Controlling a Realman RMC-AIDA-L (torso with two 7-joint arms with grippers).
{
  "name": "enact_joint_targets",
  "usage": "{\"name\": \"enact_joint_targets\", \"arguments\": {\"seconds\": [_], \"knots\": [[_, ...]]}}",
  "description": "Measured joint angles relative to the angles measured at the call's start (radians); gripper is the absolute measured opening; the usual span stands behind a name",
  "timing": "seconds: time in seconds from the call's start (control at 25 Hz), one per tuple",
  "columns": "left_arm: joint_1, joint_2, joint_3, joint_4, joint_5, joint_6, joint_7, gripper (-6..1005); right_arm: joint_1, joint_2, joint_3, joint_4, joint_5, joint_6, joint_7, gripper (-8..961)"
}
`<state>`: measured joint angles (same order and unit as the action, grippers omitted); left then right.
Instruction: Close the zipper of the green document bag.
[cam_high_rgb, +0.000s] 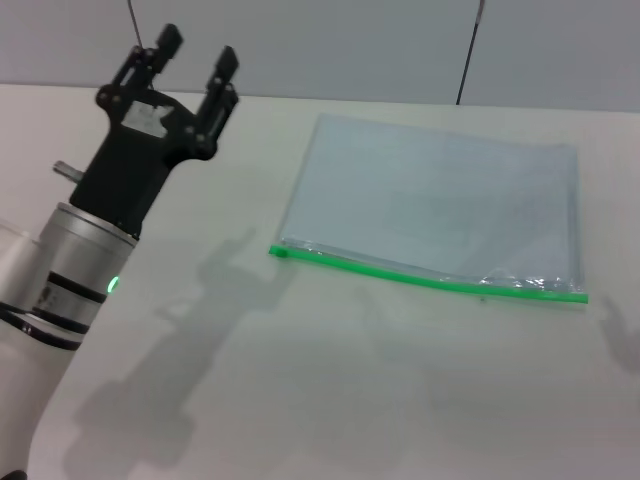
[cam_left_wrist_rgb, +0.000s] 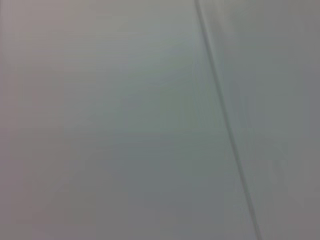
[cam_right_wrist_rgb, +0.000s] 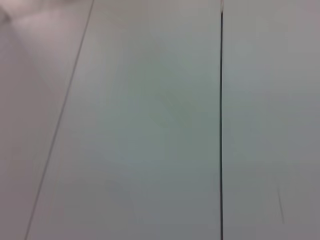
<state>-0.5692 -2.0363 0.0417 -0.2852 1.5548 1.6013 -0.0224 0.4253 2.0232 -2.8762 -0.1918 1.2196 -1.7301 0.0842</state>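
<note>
The green document bag (cam_high_rgb: 440, 205) lies flat on the white table, right of centre in the head view: a pale blue-grey translucent pouch. Its zipper (cam_high_rgb: 430, 281) is a bright green strip along the long edge nearest me. A small green tab (cam_high_rgb: 279, 251) sits at the strip's left end. My left gripper (cam_high_rgb: 196, 58) is raised at the upper left, well left of the bag, fingers apart with nothing between them. The right gripper is out of view; only a faint shadow shows at the right edge. Both wrist views show just plain wall.
The white table (cam_high_rgb: 320, 380) stretches bare in front of the bag. A grey wall (cam_high_rgb: 330, 45) runs behind the table's far edge, with thin dark seams between its panels.
</note>
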Motion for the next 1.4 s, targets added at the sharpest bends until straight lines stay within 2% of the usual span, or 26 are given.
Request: {"name": "enact_joint_targets", "arguments": {"seconds": [0.24, 0.48, 0.92, 1.4], "knots": [[0.008, -0.001, -0.001, 0.0, -0.018, 0.011, -0.005, 600, 0.003, -0.001, 0.0, 0.041, -0.001, -0.024, 0.101, 491], [0.009, -0.001, -0.002, 0.0, -0.018, 0.011, -0.006, 600, 0.004, -0.001, 0.006, 0.069, 0.004, -0.027, 0.113, 493], [0.005, -0.001, -0.001, 0.0, -0.018, 0.011, -0.016, 597, 0.02, -0.001, 0.005, 0.06, 0.0, -0.027, 0.114, 881], [0.001, -0.002, -0.003, 0.0, -0.018, 0.004, -0.016, 592, 0.026, 0.002, 0.006, 0.059, 0.0, -0.015, 0.115, 877]]}}
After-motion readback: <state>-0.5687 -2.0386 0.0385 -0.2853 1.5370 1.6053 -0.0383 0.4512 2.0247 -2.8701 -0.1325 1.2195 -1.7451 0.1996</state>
